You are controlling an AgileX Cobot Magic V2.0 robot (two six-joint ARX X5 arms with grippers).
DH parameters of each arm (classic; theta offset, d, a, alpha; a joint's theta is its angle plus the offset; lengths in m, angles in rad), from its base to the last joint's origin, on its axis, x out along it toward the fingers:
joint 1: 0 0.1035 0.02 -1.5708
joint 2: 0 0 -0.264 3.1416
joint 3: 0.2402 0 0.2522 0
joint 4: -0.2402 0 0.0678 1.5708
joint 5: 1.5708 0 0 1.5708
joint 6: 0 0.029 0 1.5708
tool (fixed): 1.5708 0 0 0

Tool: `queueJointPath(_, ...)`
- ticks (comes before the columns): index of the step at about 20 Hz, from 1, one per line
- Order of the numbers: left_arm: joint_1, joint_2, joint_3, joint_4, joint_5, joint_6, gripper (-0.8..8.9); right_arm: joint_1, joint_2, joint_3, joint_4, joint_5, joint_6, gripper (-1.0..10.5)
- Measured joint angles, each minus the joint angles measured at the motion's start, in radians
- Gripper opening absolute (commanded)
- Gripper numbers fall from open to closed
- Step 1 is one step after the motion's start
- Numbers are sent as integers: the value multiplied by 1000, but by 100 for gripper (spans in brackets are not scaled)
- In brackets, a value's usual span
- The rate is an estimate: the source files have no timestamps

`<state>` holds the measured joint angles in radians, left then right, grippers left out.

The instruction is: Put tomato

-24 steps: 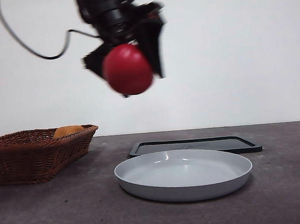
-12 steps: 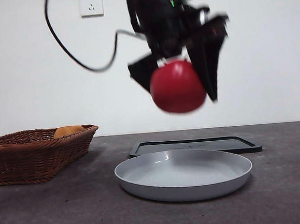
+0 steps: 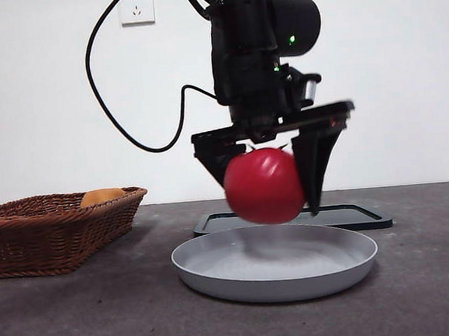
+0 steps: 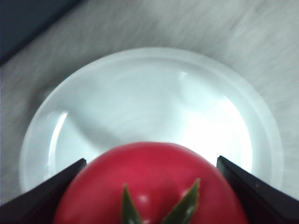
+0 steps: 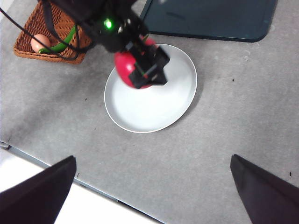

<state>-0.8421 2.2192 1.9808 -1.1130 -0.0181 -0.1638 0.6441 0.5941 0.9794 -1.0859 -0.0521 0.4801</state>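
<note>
We see the left gripper [image 3: 266, 186] clamped on the round glossy red tomato [image 3: 263, 186], holding it in the air just above the shallow white round plate [image 3: 210, 278]; the right gripper [image 5: 149, 184] waits high up, jaws spread apart

We had our left gripper [image 3: 266, 182] hanging straight down from its dark arm, the two black jaws closed against the sides of the tomato [image 3: 263, 186] and carrying it clear of any surface. Our right gripper [image 5: 152, 186] was raised high and well apart from the left one, its jaws spread wide with nothing between them.
</note>
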Motion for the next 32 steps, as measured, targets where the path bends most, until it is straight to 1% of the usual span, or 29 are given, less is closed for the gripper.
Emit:
queueJointPath(3, -6, 3, -24, 29, -12, -11, 328, 0, 0, 0, 0, -3, 0, 553)
queueJointPath(7, -8, 5, -129, 110, -13, -24, 328, 0, 0, 0, 0, -3, 0, 553)
queueJointPath(10, -10, 5, -135, 180, -13, -33, 328, 0, 0, 0, 0, -4, 0, 553)
queueJointPath(16, -18, 5, -135, 164, -17, -34, 344, 0, 0, 0, 0, -4, 0, 553)
queueJointPath(17, -20, 5, -135, 163, -17, -34, 354, 0, 0, 0, 0, -3, 0, 553)
queueJointPath(20, -21, 5, -135, 158, -17, -34, 545, 0, 0, 0, 0, -3, 0, 553)
queueJointPath(22, -22, 5, -137, 146, -17, -33, 590, 0, 0, 0, 0, -3, 0, 553)
queueJointPath(26, -22, -37, -142, 148, -17, -32, 595, 0, 0, 0, 0, -3, 0, 553)
queueJointPath(28, -22, -105, -142, 136, -17, -32, 593, 0, 0, 0, 0, -3, 0, 553)
queueJointPath(32, -26, -245, -142, 60, -17, -21, 592, 0, 8, 0, 0, -3, -3, 553)
